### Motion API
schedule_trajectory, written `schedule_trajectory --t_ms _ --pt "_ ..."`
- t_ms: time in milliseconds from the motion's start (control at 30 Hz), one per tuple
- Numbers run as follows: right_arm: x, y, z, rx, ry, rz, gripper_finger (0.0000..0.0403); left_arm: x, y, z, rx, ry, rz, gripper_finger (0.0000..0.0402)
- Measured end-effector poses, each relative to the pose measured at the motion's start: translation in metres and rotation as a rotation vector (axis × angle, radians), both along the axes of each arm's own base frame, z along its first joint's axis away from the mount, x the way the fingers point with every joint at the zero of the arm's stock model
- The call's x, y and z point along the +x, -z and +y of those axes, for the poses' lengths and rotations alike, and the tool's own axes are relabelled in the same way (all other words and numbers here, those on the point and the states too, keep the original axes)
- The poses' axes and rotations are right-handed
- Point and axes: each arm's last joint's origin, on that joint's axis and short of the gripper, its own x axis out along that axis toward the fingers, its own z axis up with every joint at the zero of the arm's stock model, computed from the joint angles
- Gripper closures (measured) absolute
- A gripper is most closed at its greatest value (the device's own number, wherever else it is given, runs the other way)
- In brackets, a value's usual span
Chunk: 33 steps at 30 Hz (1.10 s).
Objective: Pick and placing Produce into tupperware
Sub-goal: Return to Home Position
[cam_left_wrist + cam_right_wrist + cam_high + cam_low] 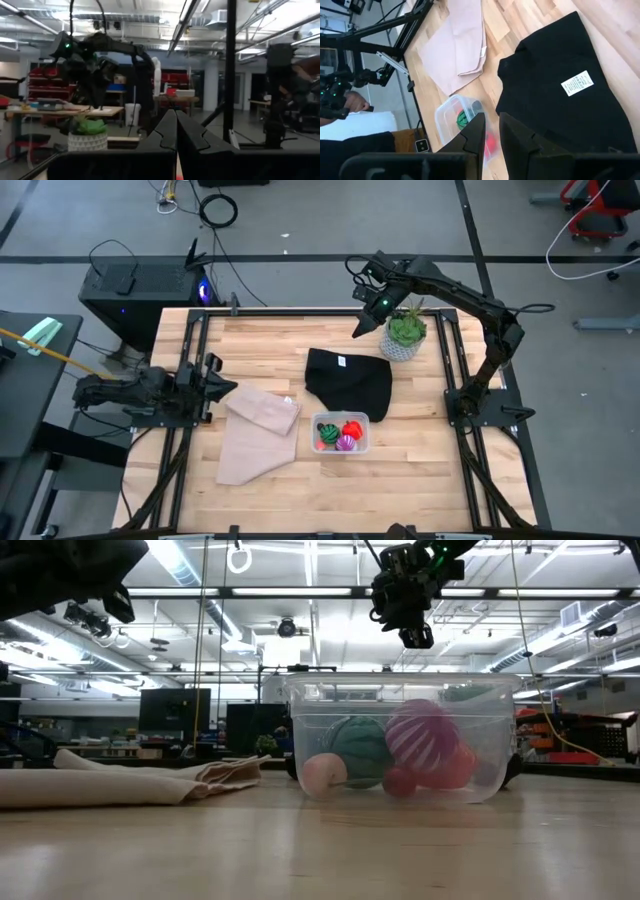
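1. The small clear rectangular plastic tupperware sits on the pale wooden desk, lid off
2. Several produce pieces are inside the tupperware, bunched close, among them the dark-green striped ball, the red toy piece and the purple-magenta ribbed ball
3. A crumpled black cloth lies just beyond the tupperware, on its far side
4. The right tool hangs in the air well away from the tupperware, out past that cloth and next to a leafy green plant in a pale pot. Its fingers show only a slim gap and carry nothing
5. The left tool hangs in the air, well off to the tupperware's left, fingers pressed together and empty
6. A folded beige cloth lies just left of the tupperware
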Motion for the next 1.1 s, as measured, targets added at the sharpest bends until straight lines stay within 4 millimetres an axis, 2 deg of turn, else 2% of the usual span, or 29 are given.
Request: schedule_trajectory --t_ms 233,733,867,1100 --pt "0.002 0.000 0.002 0.001 0.017 0.020 0.0341 0.003 0.009 -0.002 -0.007 0.091 0.094 0.0400" --pt "0.013 -0.001 0.011 -0.040 0.015 0.013 0.0341 0.007 0.027 0.008 0.002 -0.050 0.284 0.0396" --pt "0.013 -0.001 0.011 -0.041 0.015 0.013 0.0341 0.007 0.025 0.009 -0.016 -0.060 0.268 0.0398" --pt "0.013 -0.001 0.010 -0.052 0.017 0.016 0.0341 0.005 0.020 0.013 -0.080 -0.195 0.212 0.0399"
